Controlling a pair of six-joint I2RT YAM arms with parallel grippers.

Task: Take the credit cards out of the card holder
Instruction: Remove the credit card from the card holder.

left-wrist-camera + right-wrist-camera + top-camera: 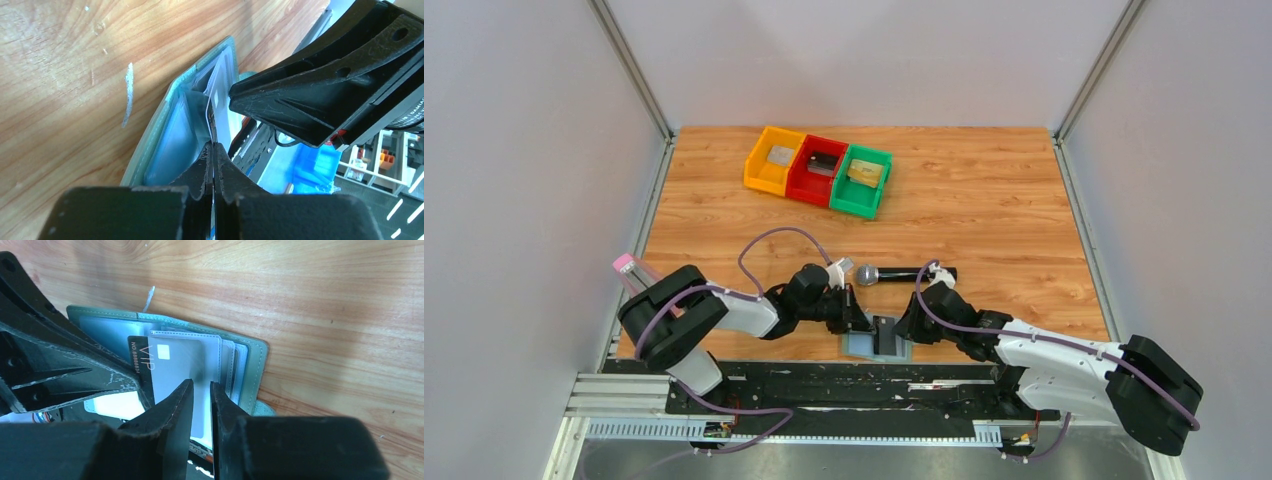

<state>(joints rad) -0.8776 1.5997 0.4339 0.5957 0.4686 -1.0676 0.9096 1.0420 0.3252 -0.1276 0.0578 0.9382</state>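
The card holder (pixel 864 347) (pixel 257 357) (pixel 160 135) lies open at the table's front edge, pale blue-grey with clear pockets. A dark credit card (pixel 141 361) marked VIP sticks partway out of a pocket. My left gripper (pixel 212 146) (pixel 856 318) is shut on that card, which shows edge-on between its fingers. My right gripper (pixel 201 385) (pixel 906 326) hovers over the holder's right pockets. Its jaws stand a narrow gap apart with nothing between them. I cannot tell whether its tips touch the holder.
A black microphone (pixel 902 273) lies just behind both grippers. Orange (pixel 757 170), red (pixel 802 185) and green (pixel 854 200) bins stand in a row at the back. Each holds a card, and the one in the green bin is gold-yellow (pixel 864 173). A pink object (pixel 629 265) sits at the left edge.
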